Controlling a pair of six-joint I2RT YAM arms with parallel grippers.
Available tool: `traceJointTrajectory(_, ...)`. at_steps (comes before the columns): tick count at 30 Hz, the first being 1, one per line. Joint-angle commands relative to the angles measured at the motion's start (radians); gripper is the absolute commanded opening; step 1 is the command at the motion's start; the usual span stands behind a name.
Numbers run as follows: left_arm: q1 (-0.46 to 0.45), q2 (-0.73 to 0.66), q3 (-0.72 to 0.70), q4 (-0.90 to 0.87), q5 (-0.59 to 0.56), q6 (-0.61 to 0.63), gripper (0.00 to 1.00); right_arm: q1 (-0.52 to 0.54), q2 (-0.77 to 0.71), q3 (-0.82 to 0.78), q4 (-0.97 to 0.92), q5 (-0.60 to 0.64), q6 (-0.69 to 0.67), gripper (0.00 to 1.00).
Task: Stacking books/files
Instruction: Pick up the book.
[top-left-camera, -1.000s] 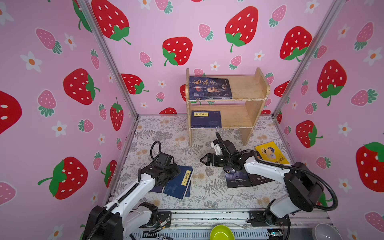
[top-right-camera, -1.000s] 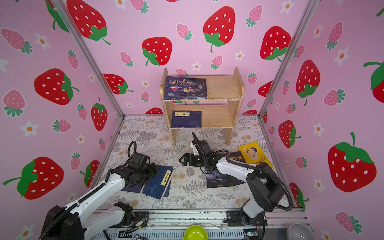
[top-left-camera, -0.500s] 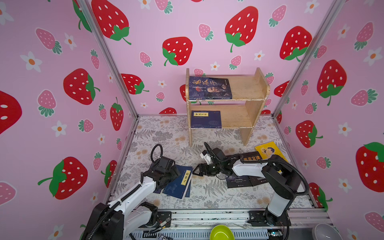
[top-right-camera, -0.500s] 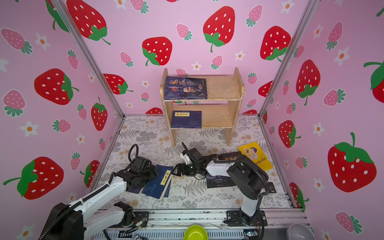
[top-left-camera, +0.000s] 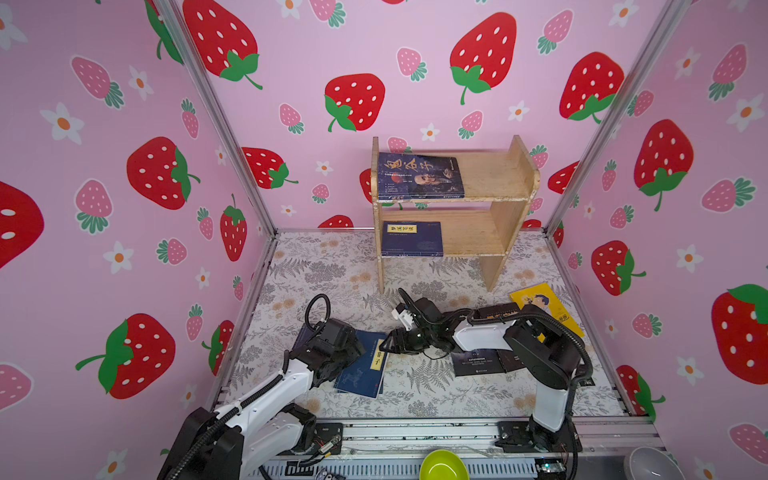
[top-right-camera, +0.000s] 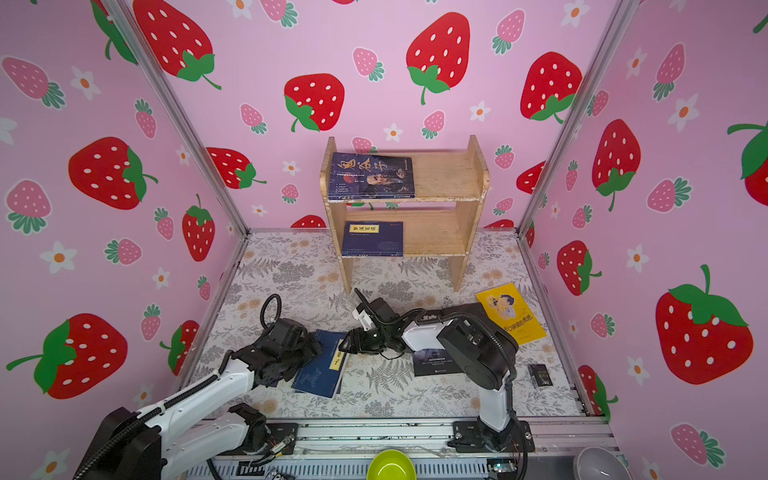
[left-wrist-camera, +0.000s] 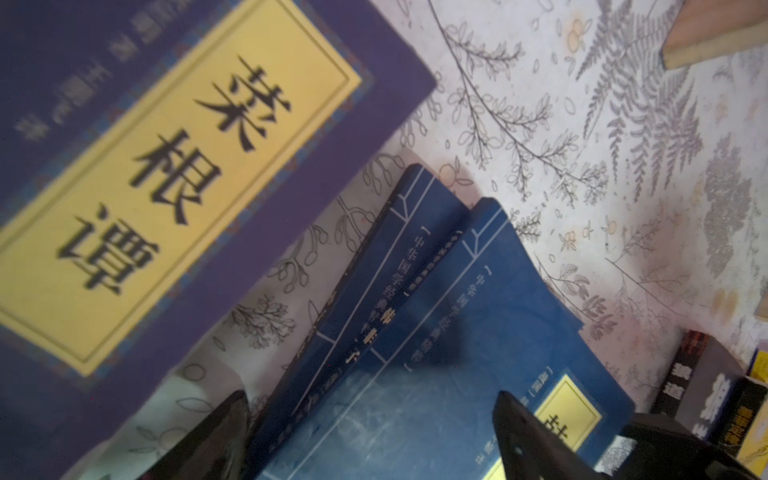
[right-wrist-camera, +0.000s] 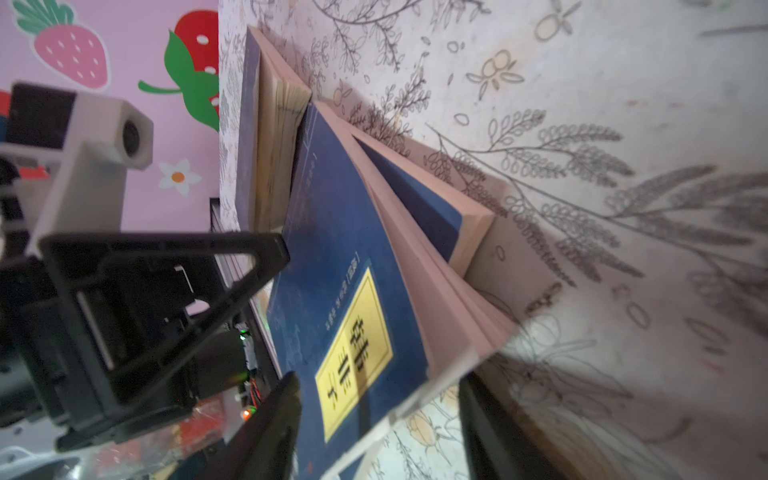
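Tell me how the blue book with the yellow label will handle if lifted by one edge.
Likely floppy: the blue book is a soft paperback whose pages fan and curve at the right tool. Probably light, being thin. It may slide first, since it lies askew on another book.

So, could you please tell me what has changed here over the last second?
The right end effector swept toward the robot's own left and down to the navy book. Its jaws narrowed astride that book's edge, but a firm grip cannot be confirmed. The left end effector stayed open over that book, and every book lies where it was.
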Motion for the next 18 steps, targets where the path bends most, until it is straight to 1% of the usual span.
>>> traceJointTrajectory(1, -0.023, 0.021, 0.038, 0.03, -0.003, -0.047, 0.92, 0.004, -0.003, 0.024, 0.005, 0.022, 0.014, 0.48)
traceJointTrajectory(9, -0.043, 0.067, 0.06, 0.074, 0.001, -0.065, 0.92, -0.017, -0.055, 0.031, -0.011, 0.055, 0.022, 0.3)
traceJointTrajectory(11, -0.045, 0.079, 0.068, 0.085, 0.003, -0.064, 0.92, -0.021, -0.058, 0.038, -0.012, 0.055, 0.022, 0.24)
traceJointTrajectory(12, -0.045, 0.084, 0.074, 0.088, 0.003, -0.066, 0.92, -0.022, -0.059, 0.041, -0.011, 0.05, 0.021, 0.19)
traceJointTrajectory(14, -0.045, 0.097, 0.086, 0.094, 0.006, -0.061, 0.92, -0.024, -0.054, 0.051, -0.016, 0.047, 0.018, 0.17)
traceJointTrajectory(18, -0.047, 0.107, 0.112, 0.092, 0.008, -0.052, 0.92, -0.029, -0.048, 0.063, -0.025, 0.048, 0.016, 0.08)
